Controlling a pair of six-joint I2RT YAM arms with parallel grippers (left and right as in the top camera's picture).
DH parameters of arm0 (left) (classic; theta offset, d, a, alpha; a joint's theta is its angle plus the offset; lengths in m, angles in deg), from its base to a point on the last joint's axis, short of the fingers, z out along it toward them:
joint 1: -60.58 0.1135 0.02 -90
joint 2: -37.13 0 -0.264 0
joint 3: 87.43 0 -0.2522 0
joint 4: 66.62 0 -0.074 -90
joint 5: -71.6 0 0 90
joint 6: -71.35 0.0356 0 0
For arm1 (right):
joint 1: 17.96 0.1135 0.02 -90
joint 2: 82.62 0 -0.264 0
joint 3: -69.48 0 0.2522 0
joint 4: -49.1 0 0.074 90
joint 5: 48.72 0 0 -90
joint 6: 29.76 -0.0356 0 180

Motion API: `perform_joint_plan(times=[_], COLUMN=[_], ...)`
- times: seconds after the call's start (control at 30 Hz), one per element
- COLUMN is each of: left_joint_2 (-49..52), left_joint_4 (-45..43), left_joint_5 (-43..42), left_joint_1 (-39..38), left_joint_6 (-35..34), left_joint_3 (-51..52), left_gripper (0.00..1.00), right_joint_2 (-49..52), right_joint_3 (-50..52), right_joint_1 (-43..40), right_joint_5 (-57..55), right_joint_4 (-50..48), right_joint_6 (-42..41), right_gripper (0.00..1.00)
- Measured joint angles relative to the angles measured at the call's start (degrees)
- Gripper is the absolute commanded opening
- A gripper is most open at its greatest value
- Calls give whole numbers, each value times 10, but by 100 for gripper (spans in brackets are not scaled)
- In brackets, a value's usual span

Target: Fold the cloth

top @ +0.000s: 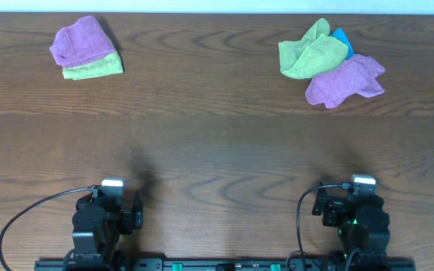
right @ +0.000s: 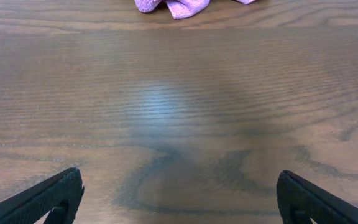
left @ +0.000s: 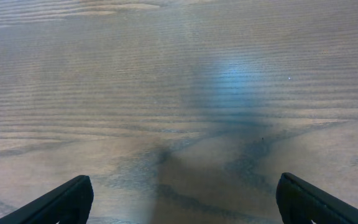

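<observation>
Five cloths lie on the table, in two groups along its far side.

Count by colour:
- Purple, two. The cloth lies crumpled at far right, its edge also visible at the top of the right wrist view. The second purple cloth lies folded at far left.
- Lime-green, two. One green cloth sits under the folded purple one. The other green cloth is bunched and touches the crumpled purple one.
- Blue, one. The blue cloth is mostly hidden behind the right-hand green one.

Two arms stand at the near edge, well apart from both groups. The left gripper and right gripper are both released, fingers spread wide, holding nothing.

The surface is dark wood-grain with soft glare patches. A pale strip runs beyond the far edge; what it is cannot be told.
</observation>
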Motion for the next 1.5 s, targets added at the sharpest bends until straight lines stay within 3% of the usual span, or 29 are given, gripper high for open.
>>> perform_joint_plan(times=[1.23, 1.5], left_joint_2=[0, -1], left_joint_4=[0, 0], left_joint_5=[0, 0], left_joint_1=[0, 0], left_joint_6=[0, 0], left_joint_3=[0, 1], left_gripper=[95, 95], right_joint_2=[7, 224], right_joint_3=[-5, -208], right_joint_1=[0, 0], right_joint_5=[1, 2], right_joint_4=[2, 23], right_joint_6=[-24, -86], right_gripper=[99, 99])
